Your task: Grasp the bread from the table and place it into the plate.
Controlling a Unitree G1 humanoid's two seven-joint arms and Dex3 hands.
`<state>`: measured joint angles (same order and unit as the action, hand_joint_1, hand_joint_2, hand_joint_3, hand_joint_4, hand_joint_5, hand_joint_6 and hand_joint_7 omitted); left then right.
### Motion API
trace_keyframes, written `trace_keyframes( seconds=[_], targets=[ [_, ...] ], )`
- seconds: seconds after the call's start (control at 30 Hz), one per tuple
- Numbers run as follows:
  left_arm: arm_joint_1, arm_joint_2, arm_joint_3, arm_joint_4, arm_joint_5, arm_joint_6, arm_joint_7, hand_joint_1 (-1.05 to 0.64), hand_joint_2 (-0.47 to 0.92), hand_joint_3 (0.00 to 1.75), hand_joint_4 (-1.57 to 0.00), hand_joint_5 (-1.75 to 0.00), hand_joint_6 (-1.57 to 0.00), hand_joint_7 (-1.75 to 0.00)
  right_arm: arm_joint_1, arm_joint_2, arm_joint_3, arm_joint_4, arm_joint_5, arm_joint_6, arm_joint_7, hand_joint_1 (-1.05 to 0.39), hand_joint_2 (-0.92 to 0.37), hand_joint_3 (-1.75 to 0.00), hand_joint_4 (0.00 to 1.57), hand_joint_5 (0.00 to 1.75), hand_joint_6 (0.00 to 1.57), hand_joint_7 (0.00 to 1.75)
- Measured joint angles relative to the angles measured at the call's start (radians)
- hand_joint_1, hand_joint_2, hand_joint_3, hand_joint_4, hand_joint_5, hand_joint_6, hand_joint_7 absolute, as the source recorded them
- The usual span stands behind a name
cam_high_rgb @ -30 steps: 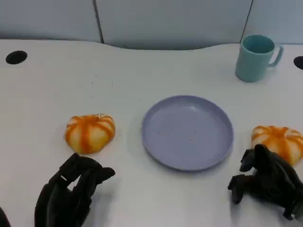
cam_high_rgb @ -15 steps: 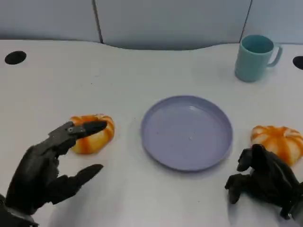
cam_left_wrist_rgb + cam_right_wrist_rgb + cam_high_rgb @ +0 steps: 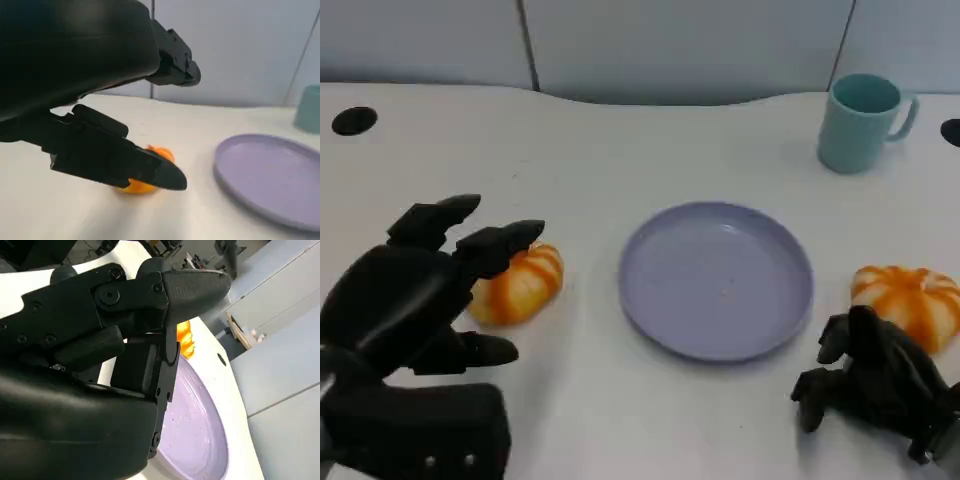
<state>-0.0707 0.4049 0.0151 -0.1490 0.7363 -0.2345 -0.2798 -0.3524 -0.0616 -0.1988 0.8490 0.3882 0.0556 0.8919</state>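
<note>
The bread (image 3: 520, 285) sits on the white table (image 3: 620, 150) at the left middle of the head picture, just left of the purple plate (image 3: 716, 280). The left hand (image 3: 415, 300) is spread wide over it and holds nothing. If the fingers close too early, they could push the soft bread away or squash it. The right hand (image 3: 875, 385), at the lower right, is curled up with nothing in it, near another bread (image 3: 910, 300). A blue cup (image 3: 860, 120) stands at the upper right. Grey wall panels (image 3: 670, 45) run along the top.
</note>
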Motion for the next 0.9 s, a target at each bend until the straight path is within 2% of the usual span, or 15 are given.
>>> trace_keyframes(
  seconds=[0.13,0.2,0.37,0.63,0.7,0.83,0.9],
  targets=[
    [-0.025,0.032,-0.073,0.005,0.09,0.056,-0.001,-0.52,0.76,0.0,0.0,-0.03,-0.13,0.0,-0.002,0.0,0.0,-0.001,0.007,0.014,-0.004,-0.53,-0.92,-0.26,1.57,0.72,1.57,0.47],
    [-0.037,0.042,-0.087,0.007,0.1,0.07,0.0,-0.42,0.73,0.0,0.0,-0.01,-0.12,0.0,-0.003,0.0,0.0,-0.002,0.008,0.016,-0.006,-0.53,-0.92,-0.27,1.57,0.72,1.57,0.47],
    [-0.115,0.058,-0.166,0.078,0.156,0.102,0.001,-0.35,0.72,0.0,0.0,0.0,-0.11,-0.01,0.0,-0.001,0.006,-0.006,0.007,0.014,-0.01,-0.53,-0.92,-0.28,1.57,0.73,1.57,0.48],
    [-0.125,0.07,-0.198,0.091,0.154,0.122,0.009,-0.35,0.72,0.0,0.0,0.0,-0.11,0.0,0.002,-0.001,0.008,-0.015,0.007,0.017,-0.015,-0.53,-0.92,-0.28,1.57,0.73,1.57,0.49],
    [-0.125,0.073,-0.199,0.091,0.154,0.125,0.009,-0.35,0.73,0.0,0.0,0.0,-0.07,0.0,0.002,-0.001,0.008,-0.015,0.007,0.018,-0.016,-0.53,-0.92,-0.26,1.57,0.73,1.57,0.48],
    [-0.269,0.043,-0.285,0.3,0.185,0.193,-0.011,-0.31,0.73,0.0,0.0,0.0,-0.04,0.0,0.009,0.003,0.01,-0.022,0.009,0.025,-0.017,-0.53,-0.92,-0.27,1.57,0.73,1.57,0.48],
    [-0.311,0.033,-0.311,0.35,0.193,0.213,-0.01,-0.3,0.73,0.0,0.0,0.0,-0.04,0.0,0.012,0.004,0.01,-0.028,0.01,0.026,-0.016,-0.53,-0.92,-0.28,1.57,0.73,1.57,0.48]
  ],
)
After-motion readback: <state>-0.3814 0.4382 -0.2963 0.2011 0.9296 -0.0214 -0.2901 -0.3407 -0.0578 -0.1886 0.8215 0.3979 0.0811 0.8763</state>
